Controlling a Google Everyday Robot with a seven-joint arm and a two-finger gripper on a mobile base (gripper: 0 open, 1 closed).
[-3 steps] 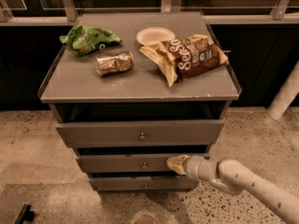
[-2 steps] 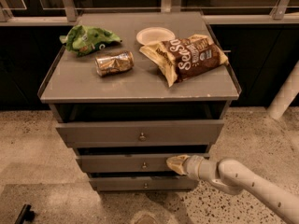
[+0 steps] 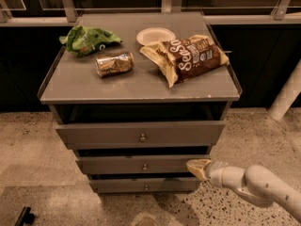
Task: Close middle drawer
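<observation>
Middle drawer (image 3: 141, 164) sits partly out of the cabinet (image 3: 136, 88), second of three; your gripper (image 3: 197, 167) is at its front's right end, grip state you cannot tell; farther back, a chip bag (image 3: 188, 58) lies atop the cabinet

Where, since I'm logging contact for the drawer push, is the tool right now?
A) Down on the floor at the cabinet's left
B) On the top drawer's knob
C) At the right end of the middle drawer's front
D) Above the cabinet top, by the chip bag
C: the tool is at the right end of the middle drawer front, below the top drawer and well right of the knobs.
</observation>
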